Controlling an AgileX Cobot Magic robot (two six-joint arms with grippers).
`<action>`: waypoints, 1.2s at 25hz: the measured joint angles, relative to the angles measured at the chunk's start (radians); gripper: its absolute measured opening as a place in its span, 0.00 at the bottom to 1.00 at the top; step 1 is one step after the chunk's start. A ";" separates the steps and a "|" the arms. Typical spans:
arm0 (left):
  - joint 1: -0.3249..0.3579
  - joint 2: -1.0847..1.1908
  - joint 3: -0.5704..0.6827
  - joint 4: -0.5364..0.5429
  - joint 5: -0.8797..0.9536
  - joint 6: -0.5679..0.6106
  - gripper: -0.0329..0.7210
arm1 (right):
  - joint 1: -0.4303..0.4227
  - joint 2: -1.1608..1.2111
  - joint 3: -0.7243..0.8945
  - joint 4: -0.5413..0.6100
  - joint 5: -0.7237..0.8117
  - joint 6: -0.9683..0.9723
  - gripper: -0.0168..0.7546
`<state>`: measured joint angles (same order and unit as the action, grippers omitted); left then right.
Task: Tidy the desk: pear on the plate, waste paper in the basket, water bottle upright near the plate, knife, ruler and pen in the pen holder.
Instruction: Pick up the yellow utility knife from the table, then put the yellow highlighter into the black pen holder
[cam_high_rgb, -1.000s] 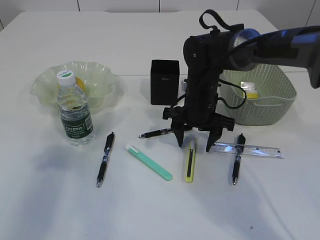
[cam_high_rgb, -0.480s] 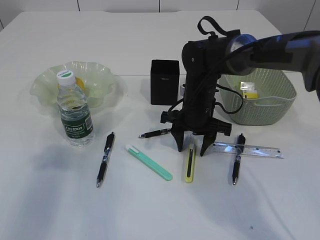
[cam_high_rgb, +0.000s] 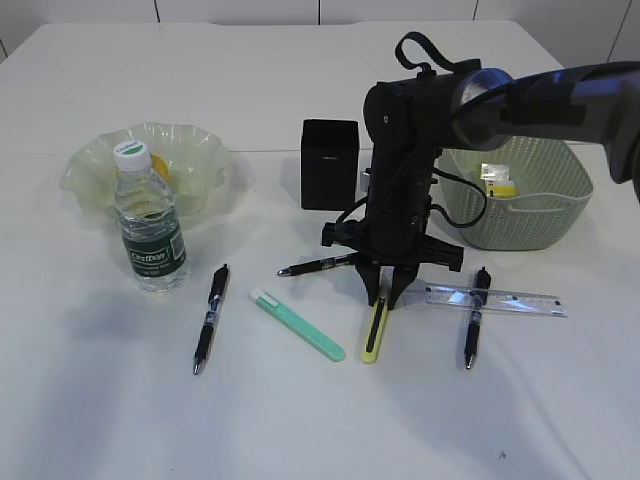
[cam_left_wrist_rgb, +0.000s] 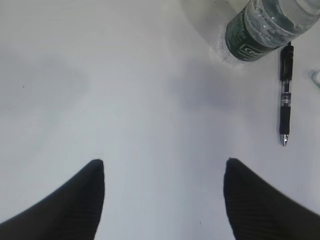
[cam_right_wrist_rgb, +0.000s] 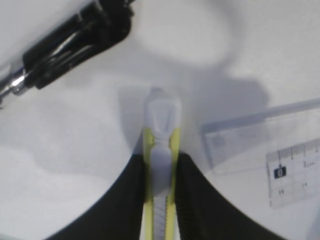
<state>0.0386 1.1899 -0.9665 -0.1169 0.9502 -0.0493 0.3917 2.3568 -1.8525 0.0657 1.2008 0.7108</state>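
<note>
Knife (cam_high_rgb: 374, 328), yellow, lies lengthwise near-to-far on the desk (cam_high_rgb: 300, 420), its far end pinched by the downward-pointing right gripper (cam_high_rgb: 386, 292), jaws narrow.

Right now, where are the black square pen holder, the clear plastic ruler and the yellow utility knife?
Black square pen holder (cam_high_rgb: 330, 165), exterior view, front face.
Clear plastic ruler (cam_high_rgb: 520, 303), exterior view, middle.
Yellow utility knife (cam_right_wrist_rgb: 162, 112), right wrist view, grey end.

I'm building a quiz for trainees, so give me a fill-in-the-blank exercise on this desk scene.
1. The right gripper has its fingers closed on the yellow ____.
2. The water bottle stands ____ beside the plate.
3. The waste paper lies inside the ____.
4. The left gripper holds ____.

Missing words: knife; upright; basket; nothing
</note>
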 joint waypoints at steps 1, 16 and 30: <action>0.000 0.000 0.000 0.000 0.000 0.000 0.74 | 0.000 0.000 0.000 0.000 0.000 0.000 0.20; 0.000 0.000 0.000 0.000 0.000 0.000 0.74 | 0.002 -0.048 -0.001 -0.032 0.010 -0.164 0.18; 0.000 0.000 0.000 0.000 0.000 0.000 0.74 | 0.002 -0.141 -0.192 -0.145 0.018 -0.351 0.18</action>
<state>0.0386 1.1899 -0.9665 -0.1169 0.9497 -0.0493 0.3935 2.2154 -2.0446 -0.0798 1.2189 0.3598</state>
